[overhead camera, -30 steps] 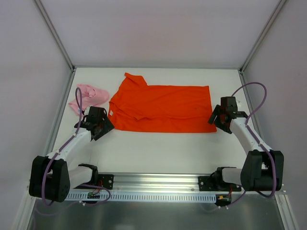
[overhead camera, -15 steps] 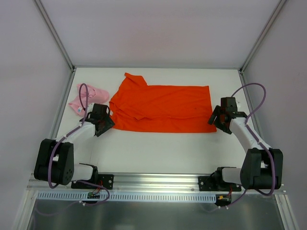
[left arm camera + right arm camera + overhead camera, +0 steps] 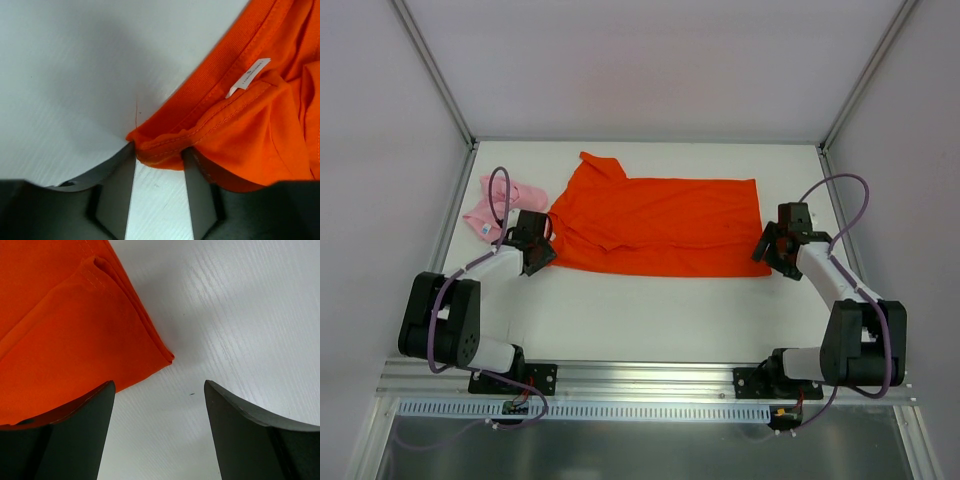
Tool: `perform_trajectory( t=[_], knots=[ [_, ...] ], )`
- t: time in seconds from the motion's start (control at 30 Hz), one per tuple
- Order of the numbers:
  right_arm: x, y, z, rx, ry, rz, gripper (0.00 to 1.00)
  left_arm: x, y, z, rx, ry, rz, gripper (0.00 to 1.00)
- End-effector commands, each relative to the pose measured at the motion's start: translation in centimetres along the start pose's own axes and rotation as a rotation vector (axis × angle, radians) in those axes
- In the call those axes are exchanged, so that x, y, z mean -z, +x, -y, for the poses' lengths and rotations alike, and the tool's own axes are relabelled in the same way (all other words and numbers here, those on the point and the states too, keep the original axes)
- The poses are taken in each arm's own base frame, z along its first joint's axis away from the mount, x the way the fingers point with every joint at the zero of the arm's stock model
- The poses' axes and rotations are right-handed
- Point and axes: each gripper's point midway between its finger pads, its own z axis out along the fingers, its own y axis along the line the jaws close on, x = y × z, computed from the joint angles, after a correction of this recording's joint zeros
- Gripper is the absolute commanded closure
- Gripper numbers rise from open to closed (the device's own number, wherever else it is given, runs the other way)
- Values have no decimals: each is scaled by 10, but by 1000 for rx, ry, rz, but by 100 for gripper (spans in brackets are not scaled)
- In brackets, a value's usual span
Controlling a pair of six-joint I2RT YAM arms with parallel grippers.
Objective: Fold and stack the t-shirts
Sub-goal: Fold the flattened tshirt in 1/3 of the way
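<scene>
Left gripper (image 3: pixel 544 254) closer; tee (image 3: pixel 660 225) collar-left, crosswise

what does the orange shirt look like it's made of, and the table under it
Orange shirt: soft matte knit cloth, likely cotton jersey; ribbed collar band, stitched seams, sewn-in label and limp folds show. Table: hard white board with a faint grain and slight sheen, perhaps laminate or painted wood.

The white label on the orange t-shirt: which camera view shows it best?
Left wrist view: the label is large and sharp at the orange t-shirt's collar. From the top it is too small; the right wrist shows only another corner.
</scene>
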Motion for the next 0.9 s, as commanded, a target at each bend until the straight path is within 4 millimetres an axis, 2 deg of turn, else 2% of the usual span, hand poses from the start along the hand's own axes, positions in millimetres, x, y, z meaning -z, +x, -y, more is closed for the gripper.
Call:
perform_trajectory(
  t=[0.0, 0.03, 0.13, 0.33, 0.5, 0.87],
  knots=[
    [1, -11, -2, -11, -7, 25, 24, -5, -21, 7, 6, -6, 56, 65],
    [1, -11, -2, -11, -8, 27, 24, -6, -20, 7, 8, -8, 54, 82],
    [-1, -8, -1, -11, -5, 17, 24, -6, -20, 8, 12, -10, 52, 100],
    [-4, -2, 5, -27, 34, -3, 25, -2, -18, 1, 2, -26, 48, 100],
    [-12, 2, 1, -40, 28, -36, 27, -1, -12, -5, -10, -38, 36, 100],
    [-32, 16, 0, -45, 62, -127, 45, 3, -1, -14, -10, -37, 17, 100]
  ],
)
